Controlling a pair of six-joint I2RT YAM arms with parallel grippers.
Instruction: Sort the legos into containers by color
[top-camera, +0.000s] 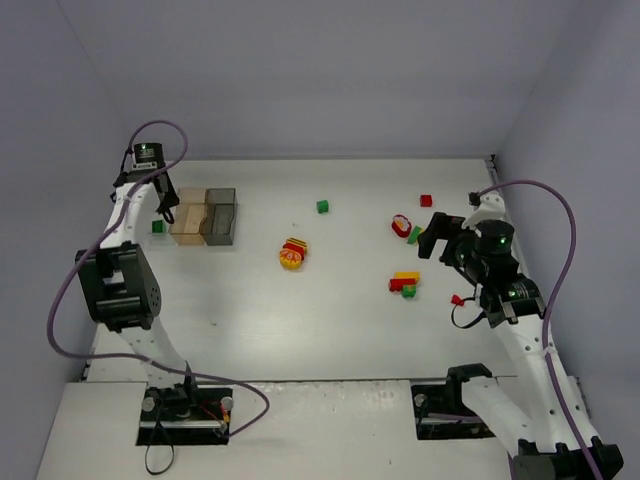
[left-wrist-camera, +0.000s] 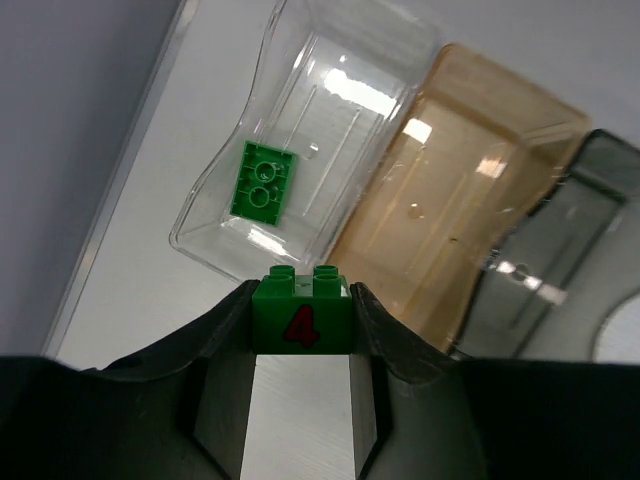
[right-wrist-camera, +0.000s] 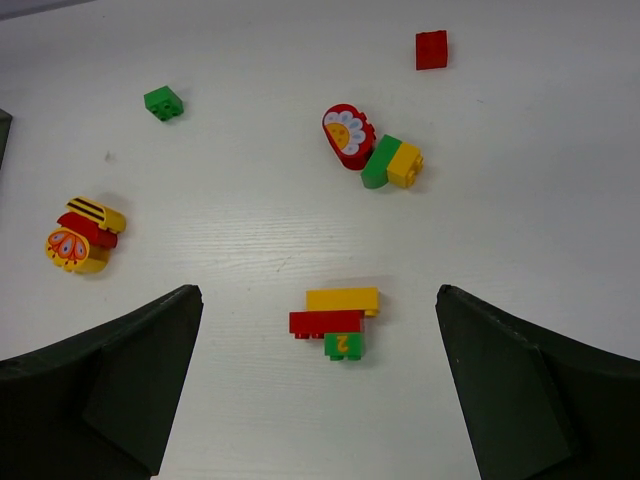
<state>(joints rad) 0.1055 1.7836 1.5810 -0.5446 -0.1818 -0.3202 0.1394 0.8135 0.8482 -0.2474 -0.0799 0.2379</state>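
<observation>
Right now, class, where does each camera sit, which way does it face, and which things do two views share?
Top external: high behind the arm bases, looking down at the white table; both arms show, with left gripper and right gripper.
Left wrist: looks down past its fingers, shut on a green brick marked four, into the clear plastic box.
Right wrist: looks down between its open black fingers at scattered bricks.
Shared: top and right wrist both show the yellow-red-green brick stack.
</observation>
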